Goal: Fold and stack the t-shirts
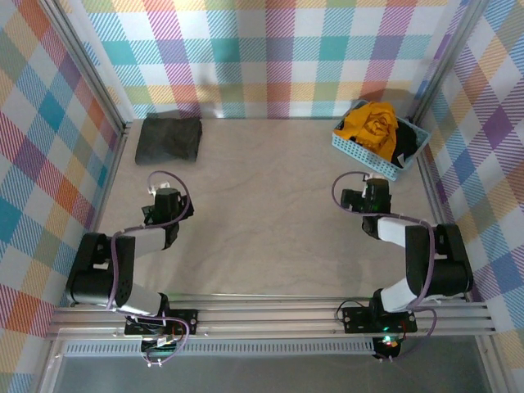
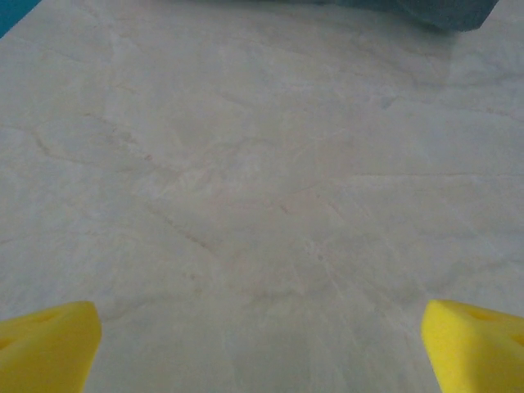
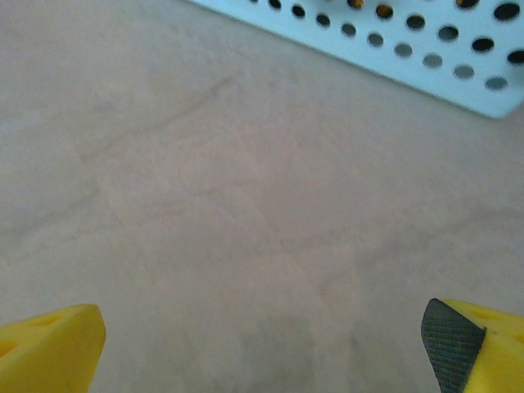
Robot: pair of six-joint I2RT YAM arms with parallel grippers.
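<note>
A folded dark charcoal t-shirt lies flat at the table's far left corner; its near edge shows at the top of the left wrist view. A crumpled mustard-yellow t-shirt sits in the light blue basket at the far right, with dark cloth beside it. My left gripper hovers open over bare table, well short of the folded shirt, its yellow fingertips wide apart. My right gripper is open too, just in front of the basket wall, fingertips empty.
Plaid walls close in the table on the left, back and right. The pale tabletop stretches between the two arms. An aluminium rail runs along the near edge by the arm bases.
</note>
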